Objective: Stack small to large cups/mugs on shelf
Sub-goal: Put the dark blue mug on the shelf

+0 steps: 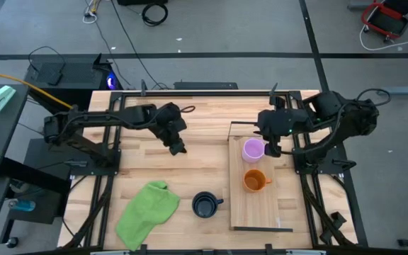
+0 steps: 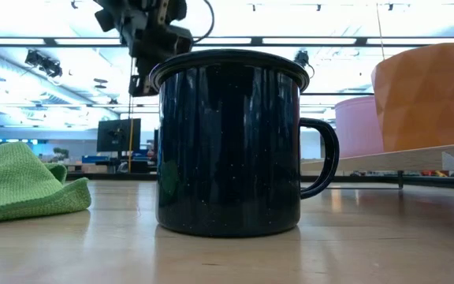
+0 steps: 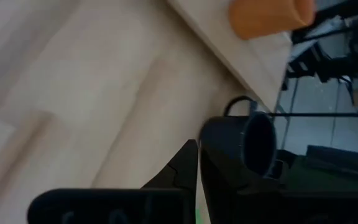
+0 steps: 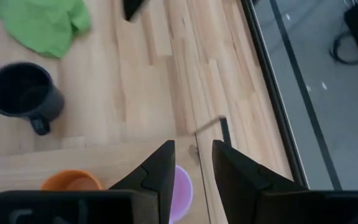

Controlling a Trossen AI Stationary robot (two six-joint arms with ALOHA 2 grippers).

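The light purple mug (image 1: 253, 149) and the orange mug (image 1: 255, 180) stand upright on the light-wood shelf (image 1: 261, 212) at the table's right. The black mug (image 1: 205, 205) stands upright on the tabletop left of the shelf, and fills the low view (image 2: 227, 142). My right gripper (image 1: 273, 149) is open over the purple mug's right side. In the right wrist view (image 4: 193, 149) the mug's rim (image 4: 182, 186) shows between its fingers. My left gripper (image 1: 178, 149) is shut and empty, raised above the table's middle, far side of the black mug (image 3: 241, 146). My right gripper points down with its fingers well above the purple mug's rim (image 4: 182, 186). Neither finger touches the mug. The mug stands upright on the shelf.
A green cloth (image 1: 147, 212) lies crumpled at the near left of the table. Thin black wire frames stand at the shelf's far end (image 1: 243, 124) and near end (image 1: 261, 229). Bare plank tabletop lies between my left gripper and the shelf.
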